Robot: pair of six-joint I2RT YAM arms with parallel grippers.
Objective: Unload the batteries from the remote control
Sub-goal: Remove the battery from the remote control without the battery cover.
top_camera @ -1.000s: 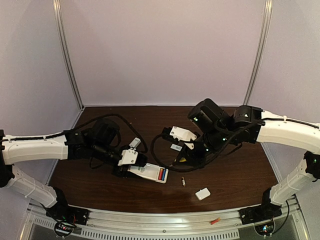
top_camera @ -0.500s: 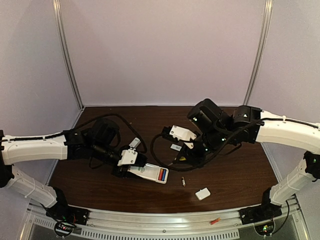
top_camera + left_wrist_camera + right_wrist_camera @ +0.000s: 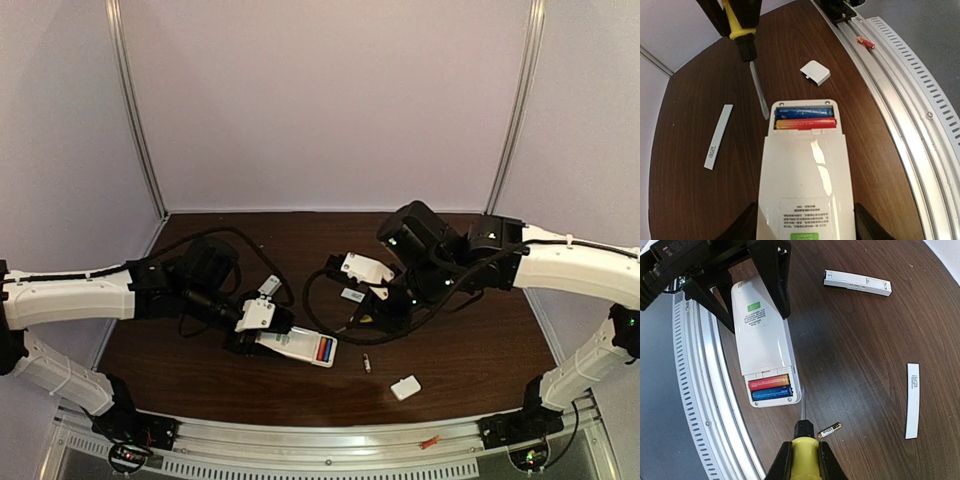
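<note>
— What writing can you read?
— Almost none. The remote control [image 3: 802, 190] has a green-marked sticker at the bottom edge, cut off and too fine to read. The print on the white strip [image 3: 718, 136] at left is just as illegible.
— How many cells?
— Two batteries [image 3: 804, 123] sit in the open bay at centre frame, blue above red-and-gold. One loose battery [image 3: 830, 429] lies beside the base of the screwdriver's shaft.
— And your grippers?
— Your left gripper [image 3: 805, 222] clasps the remote's sides, jaws half spread. Your right gripper [image 3: 804, 454] pinches the yellow handle tightly.
</note>
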